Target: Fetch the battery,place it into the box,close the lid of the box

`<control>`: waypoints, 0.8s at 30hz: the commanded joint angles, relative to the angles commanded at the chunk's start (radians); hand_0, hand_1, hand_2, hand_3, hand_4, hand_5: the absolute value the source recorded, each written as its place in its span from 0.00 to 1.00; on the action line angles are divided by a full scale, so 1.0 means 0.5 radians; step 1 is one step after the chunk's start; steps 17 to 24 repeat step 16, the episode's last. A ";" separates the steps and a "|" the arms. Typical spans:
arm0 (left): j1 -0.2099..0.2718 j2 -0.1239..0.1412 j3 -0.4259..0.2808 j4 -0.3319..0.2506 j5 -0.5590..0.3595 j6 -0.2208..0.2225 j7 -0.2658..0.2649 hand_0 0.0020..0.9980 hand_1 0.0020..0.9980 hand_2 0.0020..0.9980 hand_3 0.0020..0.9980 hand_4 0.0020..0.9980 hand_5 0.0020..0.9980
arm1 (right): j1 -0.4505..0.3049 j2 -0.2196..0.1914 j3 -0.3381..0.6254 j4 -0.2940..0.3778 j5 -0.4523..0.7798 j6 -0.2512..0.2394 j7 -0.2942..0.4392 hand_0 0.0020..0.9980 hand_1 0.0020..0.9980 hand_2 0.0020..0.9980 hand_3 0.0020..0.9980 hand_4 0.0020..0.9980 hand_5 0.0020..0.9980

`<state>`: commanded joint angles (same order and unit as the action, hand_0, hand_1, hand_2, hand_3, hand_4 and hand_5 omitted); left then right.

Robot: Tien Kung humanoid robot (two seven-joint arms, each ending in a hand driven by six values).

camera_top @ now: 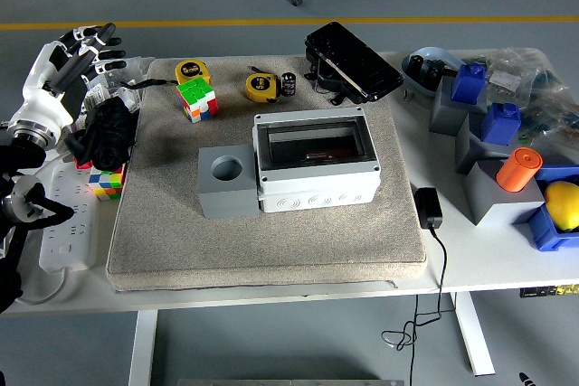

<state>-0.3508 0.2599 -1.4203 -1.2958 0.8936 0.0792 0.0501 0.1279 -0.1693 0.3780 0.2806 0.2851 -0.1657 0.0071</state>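
Counting items on the tabletop [271,300]: one grey mat [271,241], one grey box [317,162] at mat centre, lid [352,61] swung up and back at the far edge, box interior open to view. One small dark cylindrical battery [289,83] upright on the mat's far side, just right of a yellow tape measure [261,87], apart from the box. Two tape measures in total, second one [191,70] further left. One grey block with a round hole [226,182] touching the box's left wall. Two colour cubes: one [197,98] on the mat near the far-left corner, one [106,182] off the mat at its left edge. One white power strip [65,223] near left. One black adapter [428,206] right of the mat. One orange cylinder [517,169] and one yellow ball [563,202] among blue and grey bins at right. One left hand [77,53] raised at far left, fingers spread, holding nothing, well apart from the battery.
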 joint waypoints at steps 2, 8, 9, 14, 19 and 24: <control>0.001 -0.001 0.003 0.000 -0.002 -0.001 0.000 0.49 0.53 0.54 0.54 1.00 0.41 | 0.000 0.000 -0.001 0.000 0.002 0.000 -0.002 0.73 0.67 0.66 0.60 1.00 0.61; 0.006 -0.006 0.011 0.001 -0.004 -0.005 0.003 0.49 0.53 0.54 0.54 1.00 0.41 | -0.006 0.001 -0.019 -0.004 0.016 0.004 -0.006 0.73 0.67 0.66 0.60 1.00 0.61; 0.006 -0.007 0.013 0.001 -0.003 -0.006 0.003 0.48 0.53 0.54 0.54 1.00 0.41 | -0.006 0.001 -0.019 -0.004 0.017 0.004 -0.006 0.73 0.67 0.66 0.60 1.00 0.61; 0.010 -0.008 0.011 0.001 -0.004 -0.009 0.006 0.48 0.53 0.54 0.54 1.00 0.41 | -0.006 -0.001 -0.018 -0.003 0.011 0.002 -0.007 0.73 0.67 0.66 0.60 1.00 0.61; 0.008 -0.008 0.009 0.001 -0.004 -0.009 0.006 0.48 0.53 0.54 0.54 1.00 0.41 | -0.004 -0.001 -0.017 -0.003 0.009 0.002 -0.006 0.73 0.67 0.66 0.60 1.00 0.61; 0.008 -0.008 0.009 0.001 -0.004 -0.009 0.006 0.48 0.53 0.54 0.54 1.00 0.41 | -0.004 -0.001 -0.017 -0.003 0.009 0.002 -0.006 0.73 0.67 0.66 0.60 1.00 0.61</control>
